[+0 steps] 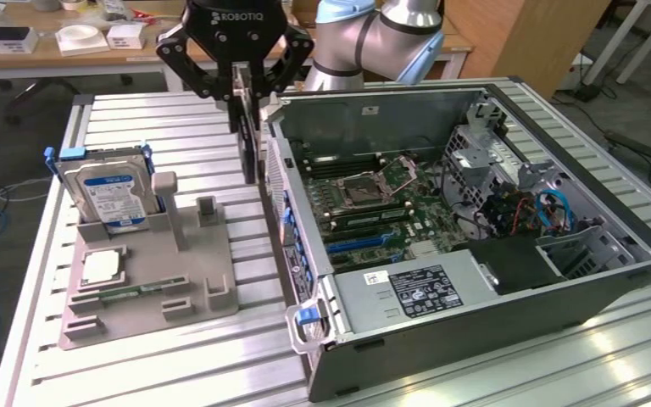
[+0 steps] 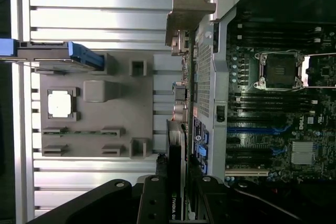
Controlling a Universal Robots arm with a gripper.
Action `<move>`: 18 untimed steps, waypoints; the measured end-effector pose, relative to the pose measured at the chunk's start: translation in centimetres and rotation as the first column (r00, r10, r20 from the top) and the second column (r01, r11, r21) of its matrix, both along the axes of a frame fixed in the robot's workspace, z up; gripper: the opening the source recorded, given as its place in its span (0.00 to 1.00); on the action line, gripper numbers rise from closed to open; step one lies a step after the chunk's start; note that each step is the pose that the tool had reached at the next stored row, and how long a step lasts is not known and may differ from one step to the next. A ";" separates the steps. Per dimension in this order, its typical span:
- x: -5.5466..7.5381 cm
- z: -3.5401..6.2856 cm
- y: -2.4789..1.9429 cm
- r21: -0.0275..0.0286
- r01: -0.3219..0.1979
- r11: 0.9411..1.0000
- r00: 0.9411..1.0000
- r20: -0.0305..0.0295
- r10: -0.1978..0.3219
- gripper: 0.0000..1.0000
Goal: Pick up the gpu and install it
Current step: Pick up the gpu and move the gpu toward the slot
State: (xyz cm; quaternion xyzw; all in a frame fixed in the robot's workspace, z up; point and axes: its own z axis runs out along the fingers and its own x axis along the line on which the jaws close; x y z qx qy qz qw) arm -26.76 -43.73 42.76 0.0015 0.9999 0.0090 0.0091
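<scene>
The gpu [image 1: 247,144] is a thin black card seen edge-on. It hangs upright above the slatted table, just outside the side wall of the open computer case [image 1: 597,199]. My gripper [image 1: 243,89] is shut on its upper edge. In the wrist view the gripper [image 2: 177,182] clamps the gpu [image 2: 176,145], and the card's silver bracket [image 2: 189,9] points away beside the case's rear panel. The motherboard [image 1: 359,203] with its blue slots [image 2: 252,129] lies exposed inside the case, to the exterior view's right of the card.
A grey parts holder [image 1: 179,280] lies on the exterior view's left of the card. It carries a silver hard drive [image 1: 111,191], a processor chip [image 1: 102,267] and a green memory stick [image 1: 133,292]. The power supply [image 1: 416,288] fills the case's near corner.
</scene>
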 end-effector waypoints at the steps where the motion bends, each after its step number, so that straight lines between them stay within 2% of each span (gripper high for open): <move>1: 0.1 0.00 0.00 0.000 0.000 1.000 1.000 0.000 0.000 0.26; 18: 1.0 0.00 0.00 0.000 0.000 1.000 1.000 0.000 0.000 0.26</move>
